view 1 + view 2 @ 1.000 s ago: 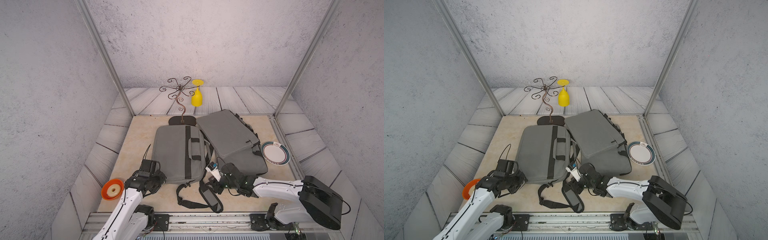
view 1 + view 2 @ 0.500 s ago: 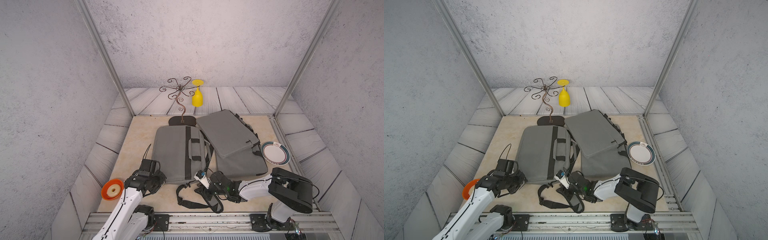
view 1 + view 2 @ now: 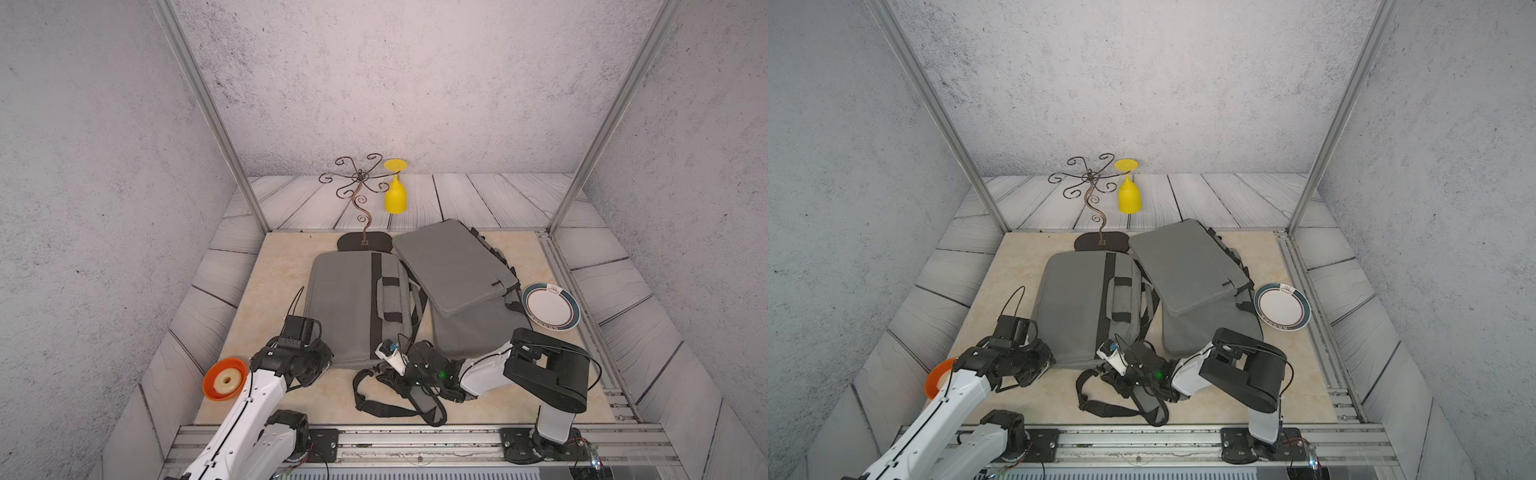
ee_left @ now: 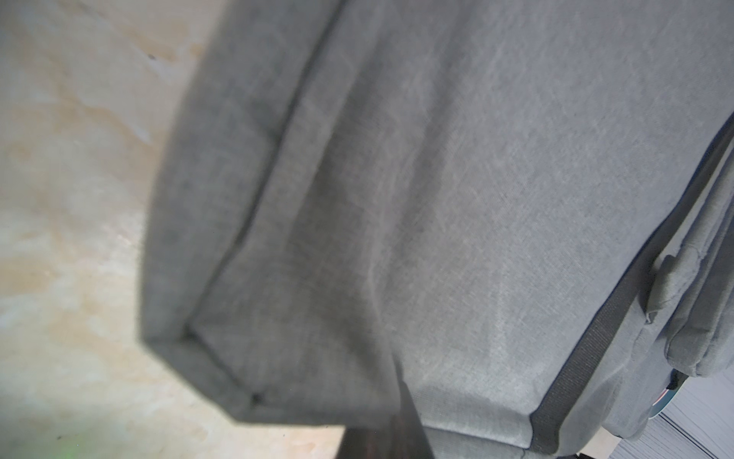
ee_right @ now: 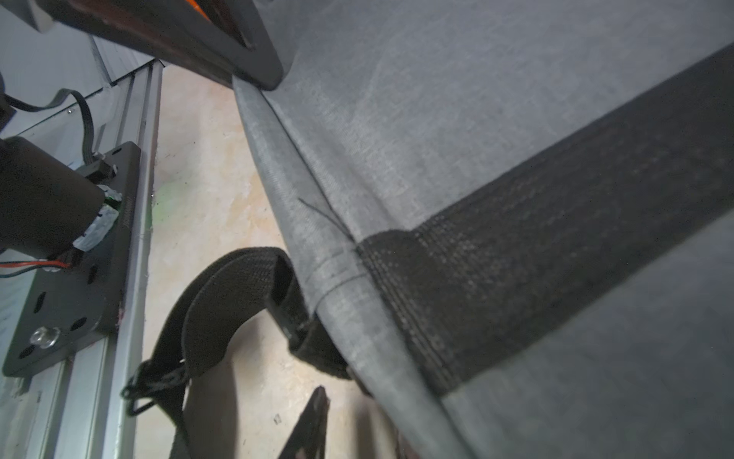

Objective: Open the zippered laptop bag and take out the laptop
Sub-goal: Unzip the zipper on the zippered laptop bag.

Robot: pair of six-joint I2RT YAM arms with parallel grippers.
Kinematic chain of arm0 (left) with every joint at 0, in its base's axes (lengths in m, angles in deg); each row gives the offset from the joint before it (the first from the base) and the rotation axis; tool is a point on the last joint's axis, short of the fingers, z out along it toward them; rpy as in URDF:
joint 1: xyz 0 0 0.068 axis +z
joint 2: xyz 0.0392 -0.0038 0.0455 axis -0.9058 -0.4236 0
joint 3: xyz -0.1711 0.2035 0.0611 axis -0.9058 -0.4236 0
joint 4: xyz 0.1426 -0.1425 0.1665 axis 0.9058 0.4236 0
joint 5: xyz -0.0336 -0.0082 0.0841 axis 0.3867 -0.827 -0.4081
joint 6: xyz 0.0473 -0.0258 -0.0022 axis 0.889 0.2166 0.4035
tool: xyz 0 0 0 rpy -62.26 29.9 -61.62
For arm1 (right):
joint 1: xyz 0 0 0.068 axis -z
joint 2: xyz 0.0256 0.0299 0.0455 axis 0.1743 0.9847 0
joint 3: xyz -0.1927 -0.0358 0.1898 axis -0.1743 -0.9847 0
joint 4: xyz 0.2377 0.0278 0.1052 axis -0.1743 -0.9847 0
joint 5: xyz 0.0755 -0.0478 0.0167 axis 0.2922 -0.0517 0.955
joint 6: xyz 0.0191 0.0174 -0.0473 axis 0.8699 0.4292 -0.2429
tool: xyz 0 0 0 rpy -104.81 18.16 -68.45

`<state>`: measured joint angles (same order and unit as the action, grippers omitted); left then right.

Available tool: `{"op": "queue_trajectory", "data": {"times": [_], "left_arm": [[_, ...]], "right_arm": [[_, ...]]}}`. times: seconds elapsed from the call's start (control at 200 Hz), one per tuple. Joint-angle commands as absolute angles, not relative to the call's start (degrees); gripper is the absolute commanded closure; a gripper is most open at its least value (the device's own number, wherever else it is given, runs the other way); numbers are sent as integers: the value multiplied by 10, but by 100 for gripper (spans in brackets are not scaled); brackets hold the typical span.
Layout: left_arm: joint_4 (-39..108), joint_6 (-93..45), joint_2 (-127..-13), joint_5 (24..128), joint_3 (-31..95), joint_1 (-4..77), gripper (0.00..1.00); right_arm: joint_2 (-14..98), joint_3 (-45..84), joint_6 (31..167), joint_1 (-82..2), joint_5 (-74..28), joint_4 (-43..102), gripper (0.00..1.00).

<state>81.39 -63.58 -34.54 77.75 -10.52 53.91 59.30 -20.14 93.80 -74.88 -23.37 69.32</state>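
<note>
**A:** How far along is the task?

**B:** I judge it is at the very start. The bag (image 3: 353, 307) lies flat in the middle of the tabletop (image 3: 282, 270), and I see no open gap along its edges. No laptop shows anywhere. So both the opening and the taking out are left to do.

**A:** How does the bag look?

**B:** It is gray cloth and looks soft, with a black band (image 3: 376, 291) across its top and a handle (image 3: 392, 299). Its strap (image 3: 374, 399) lies in loose loops at the bag's near edge. I cannot make out the zipper itself, because the left wrist view is blurred.

**A:** And the tools?

**B:** The left tool (image 3: 322, 368) is at the bag's near left corner, and it is closed. I cannot tell whether it pinches something there. The right tool (image 3: 384, 372) is at the bag's near edge, beside the band. Its jaws stand apart and nothing is clamped between them.

**A:** What else is around the bag?

**B:** A gray sleeve (image 3: 453, 266) lies just beside the bag's right side. A plate (image 3: 550, 305) is further to the right of the bag.
</note>
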Motion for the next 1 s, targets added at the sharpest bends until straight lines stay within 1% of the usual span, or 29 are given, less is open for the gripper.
{"op": "queue_trajectory", "data": {"times": [0.0,0.145,0.235,0.375,0.585,0.751,0.911,0.966,0.996], "left_arm": [[818,-618,-347,803,-87,537,100],[818,-616,-349,804,-89,537,100],[822,-614,-347,802,-89,537,100],[829,-609,-346,797,-89,537,100],[836,-600,-347,786,-81,537,100],[837,-593,-352,782,-76,536,100],[837,-590,-354,778,-75,537,100],[838,-588,-354,777,-75,537,100],[838,-588,-354,776,-75,536,100]], "right_arm": [[615,-183,948,-753,-230,712,69],[620,-186,963,-754,-256,731,69],[616,-191,972,-753,-259,739,71],[605,-202,984,-753,-260,753,83],[584,-224,997,-754,-261,752,87],[565,-238,994,-753,-267,745,92],[547,-248,991,-753,-272,738,94],[540,-250,991,-753,-273,735,98],[537,-251,990,-753,-274,731,98]]}}
